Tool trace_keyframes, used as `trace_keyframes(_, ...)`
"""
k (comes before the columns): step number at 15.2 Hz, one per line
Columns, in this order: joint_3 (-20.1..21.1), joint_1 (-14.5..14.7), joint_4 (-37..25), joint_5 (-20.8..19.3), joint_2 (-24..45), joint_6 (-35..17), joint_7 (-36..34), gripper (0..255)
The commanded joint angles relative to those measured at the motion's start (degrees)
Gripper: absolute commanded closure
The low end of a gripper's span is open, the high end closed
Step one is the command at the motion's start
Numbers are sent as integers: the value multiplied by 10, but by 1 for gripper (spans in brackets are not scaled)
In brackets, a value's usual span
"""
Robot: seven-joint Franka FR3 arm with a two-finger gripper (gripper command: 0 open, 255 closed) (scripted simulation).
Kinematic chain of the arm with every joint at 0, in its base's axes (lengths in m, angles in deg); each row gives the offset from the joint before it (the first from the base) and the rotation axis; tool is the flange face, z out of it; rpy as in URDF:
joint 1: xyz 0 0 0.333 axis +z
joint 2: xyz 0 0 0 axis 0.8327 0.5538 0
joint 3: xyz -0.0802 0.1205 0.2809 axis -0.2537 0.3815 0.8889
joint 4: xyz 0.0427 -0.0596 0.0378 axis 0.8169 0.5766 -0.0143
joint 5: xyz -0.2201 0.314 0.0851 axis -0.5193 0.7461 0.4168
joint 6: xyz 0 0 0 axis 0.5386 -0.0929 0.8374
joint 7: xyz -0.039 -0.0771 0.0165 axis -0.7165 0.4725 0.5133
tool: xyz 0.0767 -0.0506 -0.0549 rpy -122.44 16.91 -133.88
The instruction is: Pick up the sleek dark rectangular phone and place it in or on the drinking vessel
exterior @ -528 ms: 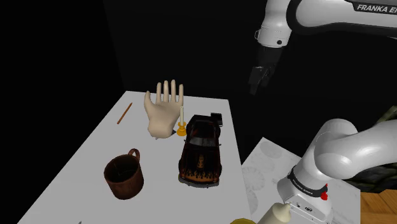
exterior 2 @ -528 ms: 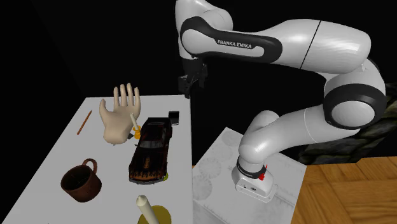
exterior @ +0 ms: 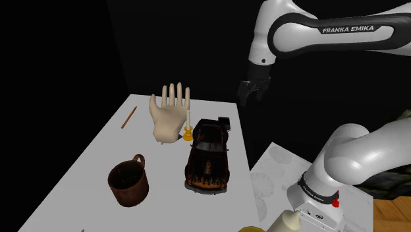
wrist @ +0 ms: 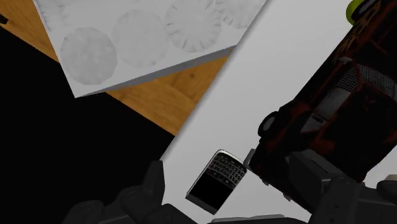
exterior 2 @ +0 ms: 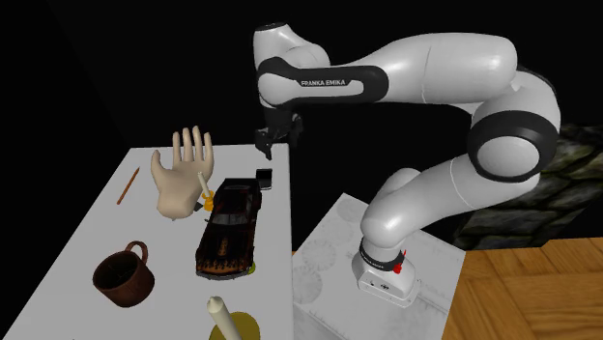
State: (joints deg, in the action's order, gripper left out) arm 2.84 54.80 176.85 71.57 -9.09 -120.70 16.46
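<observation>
We see the white arm (exterior: 329, 29) arched over the pale counter (exterior: 85, 165), its jaws spread wide and holding nothing, up above the far end. A dark flame-painted toy car (exterior: 209, 158) lies mid-counter, with a pale hand model (exterior: 168, 115) beside it and the brown mug (exterior: 128, 182) well apart. The black phone (wrist: 217, 180) lies flat on the counter just beside the car's far end.

Worktop (exterior: 92, 158): white, flat.
Hand model (exterior: 169, 113): beige, upright, fingers up.
Toy car (exterior: 209, 157): dark, flame pattern, beside the hand model.
Candle (exterior: 188, 130): small, white, between these two.
Pencil (exterior: 129, 117): at the shoulder view's left, apart.
</observation>
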Motion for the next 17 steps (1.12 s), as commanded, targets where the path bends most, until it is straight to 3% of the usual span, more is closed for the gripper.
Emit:
trace_keyframes(1,5,-10,13,6,24,-42,-31,0)
trace_keyframes(13,24,-65,13,26,245,-285,-206,0)
trace_keyframes(17,25,-67,19,27,279,-327,-219,0)
